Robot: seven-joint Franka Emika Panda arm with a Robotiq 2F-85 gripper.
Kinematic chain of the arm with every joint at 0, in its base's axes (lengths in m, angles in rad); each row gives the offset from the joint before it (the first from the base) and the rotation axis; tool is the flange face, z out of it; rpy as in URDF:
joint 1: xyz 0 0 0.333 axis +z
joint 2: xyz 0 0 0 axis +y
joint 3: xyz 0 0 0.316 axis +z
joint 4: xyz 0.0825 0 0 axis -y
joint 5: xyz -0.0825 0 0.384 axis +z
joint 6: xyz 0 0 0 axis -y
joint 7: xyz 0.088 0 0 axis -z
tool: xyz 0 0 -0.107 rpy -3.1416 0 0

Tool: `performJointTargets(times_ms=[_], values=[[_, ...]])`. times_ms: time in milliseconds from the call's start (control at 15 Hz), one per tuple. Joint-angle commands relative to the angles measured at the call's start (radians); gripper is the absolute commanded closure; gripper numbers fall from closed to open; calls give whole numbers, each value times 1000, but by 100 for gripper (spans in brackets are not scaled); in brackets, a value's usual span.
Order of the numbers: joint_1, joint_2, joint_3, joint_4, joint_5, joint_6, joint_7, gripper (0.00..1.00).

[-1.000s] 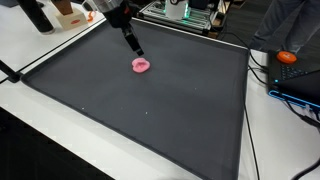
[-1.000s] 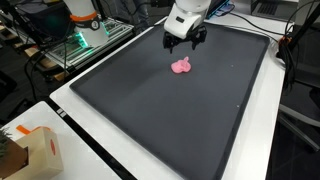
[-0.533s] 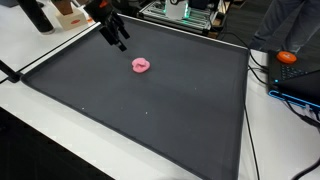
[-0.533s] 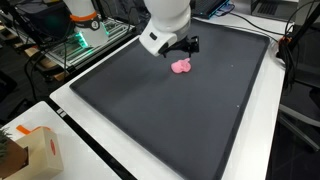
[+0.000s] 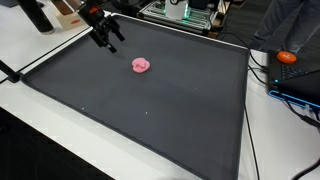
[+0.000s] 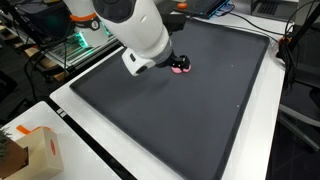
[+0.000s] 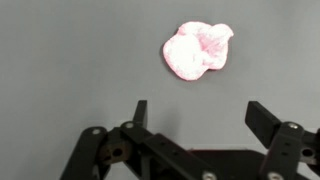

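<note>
With jaws spread wide and empty, the gripper hangs over the far left corner of the dark mat, and the crumpled pink lump lies on the mat apart from it, to its right and slightly nearer.

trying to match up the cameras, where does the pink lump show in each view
Exterior view: pink lump toward the far side of the dark mat.
Exterior view: pink lump near the mat's far end, partly hidden behind the arm.
Wrist view: pink lump upper middle, beyond the open gripper.
Shared landmark: the dark mat it lies on.
</note>
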Motion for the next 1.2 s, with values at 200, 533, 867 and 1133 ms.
performJointTargets(times_ms=[200,533,867,1133], values=[[-22,53,-14,5,47,-8,-19,0],[-14,85,-8,34,34,-17,-17,0],[20,116,1,98,-22,-31,-14,0],[70,148,15,162,-136,-31,-42,0]])
